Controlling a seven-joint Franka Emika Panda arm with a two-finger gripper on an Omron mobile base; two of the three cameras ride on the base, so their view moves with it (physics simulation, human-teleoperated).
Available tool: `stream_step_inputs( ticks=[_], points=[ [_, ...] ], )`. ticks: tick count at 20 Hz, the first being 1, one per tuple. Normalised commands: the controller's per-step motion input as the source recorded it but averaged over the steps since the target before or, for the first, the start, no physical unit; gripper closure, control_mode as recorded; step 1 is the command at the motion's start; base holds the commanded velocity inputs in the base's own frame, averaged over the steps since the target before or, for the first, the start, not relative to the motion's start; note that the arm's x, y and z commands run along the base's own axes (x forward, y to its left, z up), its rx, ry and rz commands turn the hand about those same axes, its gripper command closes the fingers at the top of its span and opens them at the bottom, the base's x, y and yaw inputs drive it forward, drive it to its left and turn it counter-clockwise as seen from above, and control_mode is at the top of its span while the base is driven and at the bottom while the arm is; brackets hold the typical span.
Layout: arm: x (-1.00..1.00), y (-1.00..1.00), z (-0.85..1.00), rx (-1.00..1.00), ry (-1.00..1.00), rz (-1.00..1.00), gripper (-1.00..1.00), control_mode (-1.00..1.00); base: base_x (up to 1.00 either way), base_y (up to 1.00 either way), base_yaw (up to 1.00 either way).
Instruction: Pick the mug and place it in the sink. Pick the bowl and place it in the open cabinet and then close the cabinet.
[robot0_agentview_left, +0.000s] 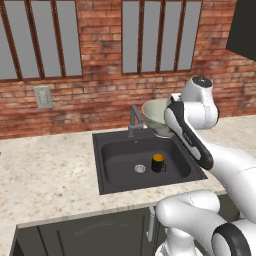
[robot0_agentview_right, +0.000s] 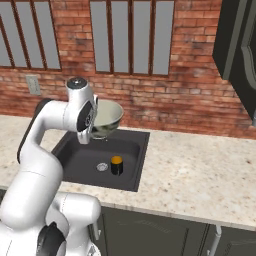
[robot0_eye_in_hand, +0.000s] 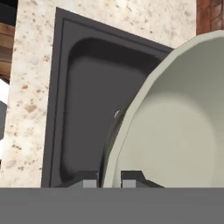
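In the left base view, the sink (robot0_agentview_left: 120, 172) is seen at frame centre, set into the desk (robot0_agentview_left: 45, 175), with the mug (robot0_agentview_left: 158, 163) upright inside it. Just above, the bowl (robot0_agentview_left: 156, 116) is held aloft, its rim clamped by the pincer (robot0_eye_in_hand: 109, 178).

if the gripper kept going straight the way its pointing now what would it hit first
Probably the sink floor. The gripper, shut on the bowl rim, looks down along its fingers into the black basin; the bowl moves with it. Depth is hard to judge.
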Motion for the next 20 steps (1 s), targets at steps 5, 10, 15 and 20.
stream_step_inputs(
  ticks=[5,10,15,20],
  points=[
    [-0.34,0.04,0.27,-0.05,-0.05,0.07,1.00,-1.00,0.00,0.00,0.00],
    [-0.33,0.07,0.17,-0.01,-0.01,0.05,1.00,-1.00,0.00,0.00,0.00],
    [-0.39,0.12,0.17,0.00,-0.01,0.04,1.00,-1.00,0.00,0.00,0.00],
    [-0.27,0.11,0.14,0.00,0.00,0.01,1.00,-1.00,0.00,0.00,0.00]
  ],
)
